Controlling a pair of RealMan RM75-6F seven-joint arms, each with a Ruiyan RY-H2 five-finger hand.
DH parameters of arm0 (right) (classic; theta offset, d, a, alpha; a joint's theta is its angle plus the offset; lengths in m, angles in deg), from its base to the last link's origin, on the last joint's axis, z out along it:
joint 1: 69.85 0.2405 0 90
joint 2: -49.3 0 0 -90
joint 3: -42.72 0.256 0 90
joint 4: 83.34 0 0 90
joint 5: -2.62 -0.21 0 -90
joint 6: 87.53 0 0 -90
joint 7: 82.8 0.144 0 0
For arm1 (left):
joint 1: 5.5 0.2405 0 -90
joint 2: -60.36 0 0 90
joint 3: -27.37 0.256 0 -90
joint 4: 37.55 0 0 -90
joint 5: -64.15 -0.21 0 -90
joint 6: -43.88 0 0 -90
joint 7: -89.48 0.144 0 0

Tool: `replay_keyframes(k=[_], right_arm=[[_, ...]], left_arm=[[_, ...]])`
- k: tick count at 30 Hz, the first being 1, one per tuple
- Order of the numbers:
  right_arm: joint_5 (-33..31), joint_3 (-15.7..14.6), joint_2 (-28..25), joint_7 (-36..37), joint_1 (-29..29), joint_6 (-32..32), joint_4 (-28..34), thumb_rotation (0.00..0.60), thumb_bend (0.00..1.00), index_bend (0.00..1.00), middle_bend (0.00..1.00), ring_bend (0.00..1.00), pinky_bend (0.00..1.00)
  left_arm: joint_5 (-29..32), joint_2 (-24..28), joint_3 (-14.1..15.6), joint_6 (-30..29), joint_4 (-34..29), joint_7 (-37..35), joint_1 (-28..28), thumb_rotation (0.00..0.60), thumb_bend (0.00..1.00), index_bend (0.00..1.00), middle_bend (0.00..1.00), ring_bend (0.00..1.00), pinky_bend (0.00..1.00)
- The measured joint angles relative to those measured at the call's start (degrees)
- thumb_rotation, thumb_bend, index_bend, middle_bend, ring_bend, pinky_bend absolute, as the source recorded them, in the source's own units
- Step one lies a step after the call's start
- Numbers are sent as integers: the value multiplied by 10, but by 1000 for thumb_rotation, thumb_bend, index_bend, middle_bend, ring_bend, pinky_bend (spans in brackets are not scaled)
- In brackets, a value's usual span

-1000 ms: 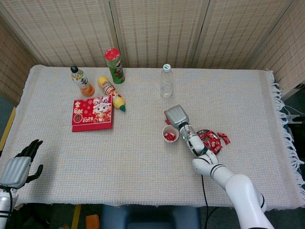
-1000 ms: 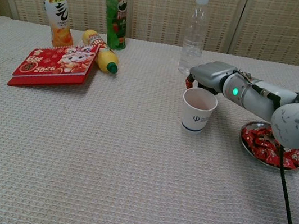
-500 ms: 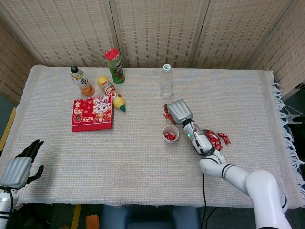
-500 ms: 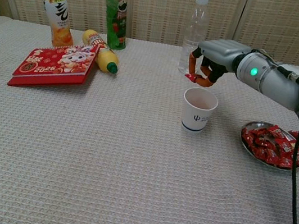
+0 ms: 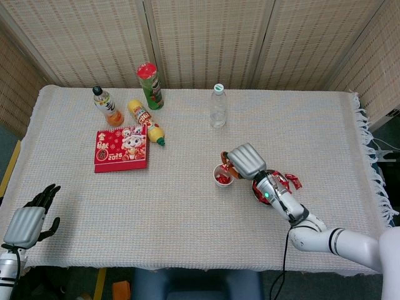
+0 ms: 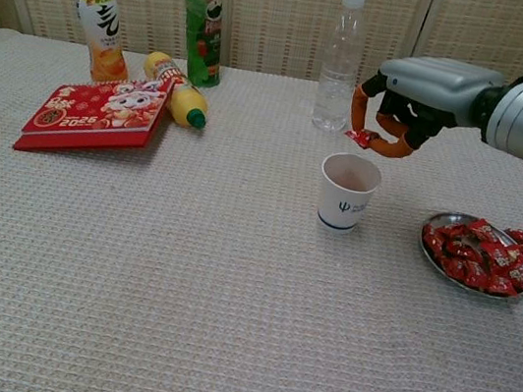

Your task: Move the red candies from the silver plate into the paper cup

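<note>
Right robot hand point(image 6: 400, 104) pinches a red candy point(image 6: 358, 138) above the paper cup point(image 6: 347, 193).

Woven screen point(image 5: 206, 37) behind table point(image 5: 187, 219); fringed beige cloth point(image 5: 369, 162) over it, grey floor beside.

A pile of red candies point(image 6: 486, 256) lies on the silver plate point(image 6: 429, 250), just beside the upright white paper cup point(image 6: 347, 193) holding a few.
</note>
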Motion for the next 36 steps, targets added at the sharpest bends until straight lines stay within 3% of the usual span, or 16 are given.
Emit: replay_keyframes(k=[3, 9, 13, 20, 26, 36], right_arm=[[-7, -7, 4, -17, 1, 8, -4, 600, 337, 536, 840, 768, 1000], [-15, -12, 6, -22, 3, 18, 1, 600, 325, 210, 840, 742, 1000], [-10, -16, -3, -18, 1, 18, 9, 600, 302, 154, 840, 736, 1000], [-9, -14, -9, -12, -9, -5, 14, 600, 289, 163, 840, 732, 1000], [-32, -14, -33, 15, -48, -30, -4, 600, 270, 271, 810, 700, 1000], [-74, -56, -61, -35, -97, -26, -46, 600, 258, 303, 789, 675, 1000]], left_arm=[[-2, 0, 1, -1, -1, 0, 0, 600, 461, 0, 0, 136, 362], [-1, 2, 0, -4, -1, -4, 2, 600, 485, 0, 0, 138, 362], [-3, 4, 0, -5, 0, -8, 2, 600, 485, 0, 0, 139, 363], [-6, 5, 1, -10, -2, -10, 4, 600, 484, 0, 0, 138, 362], [-6, 5, 1, -7, -1, -11, 4, 600, 483, 0, 0, 138, 363], [-10, 3, 5, -2, -3, -6, 1, 600, 482, 0, 0, 139, 362]])
